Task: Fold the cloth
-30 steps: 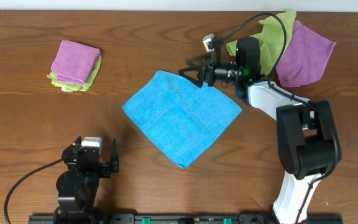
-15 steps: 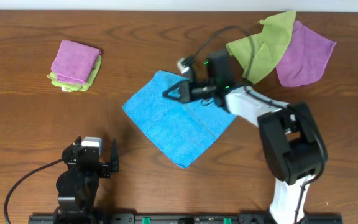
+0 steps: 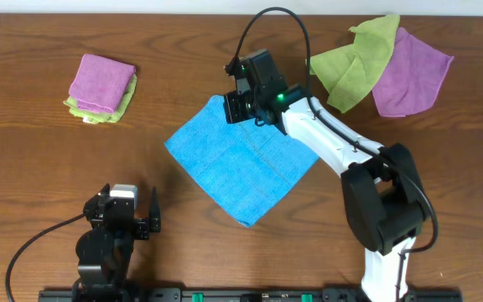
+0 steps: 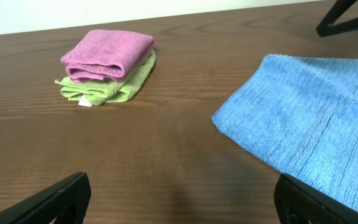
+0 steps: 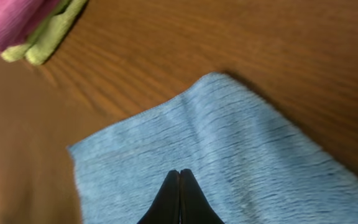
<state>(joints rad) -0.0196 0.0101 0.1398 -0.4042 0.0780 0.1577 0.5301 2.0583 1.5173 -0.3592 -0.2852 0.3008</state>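
Observation:
The sky-blue cloth point(image 3: 246, 159) lies flat on the wooden table as a diamond, unfolded. My right gripper point(image 3: 232, 108) hovers over its far corner, pointing down at it. In the right wrist view the right gripper point(image 5: 179, 173) is shut, its tips pressed together with nothing between them, and the cloth point(image 5: 241, 149) is spread beneath. My left gripper point(image 3: 128, 201) rests near the front left edge of the table. In the left wrist view the left gripper point(image 4: 180, 186) is wide open over bare wood, with the cloth point(image 4: 316, 124) to its right.
A folded purple cloth on a folded lime-green one forms a pile point(image 3: 101, 88) at the back left; the pile point(image 4: 107, 68) also shows in the left wrist view. A loose green cloth point(image 3: 350, 63) and a loose purple cloth point(image 3: 411, 71) lie at the back right.
My right arm has swung left from the cloth's upper right edge to its far corner, and its jaws have shut. The cloth and the left arm have not moved.

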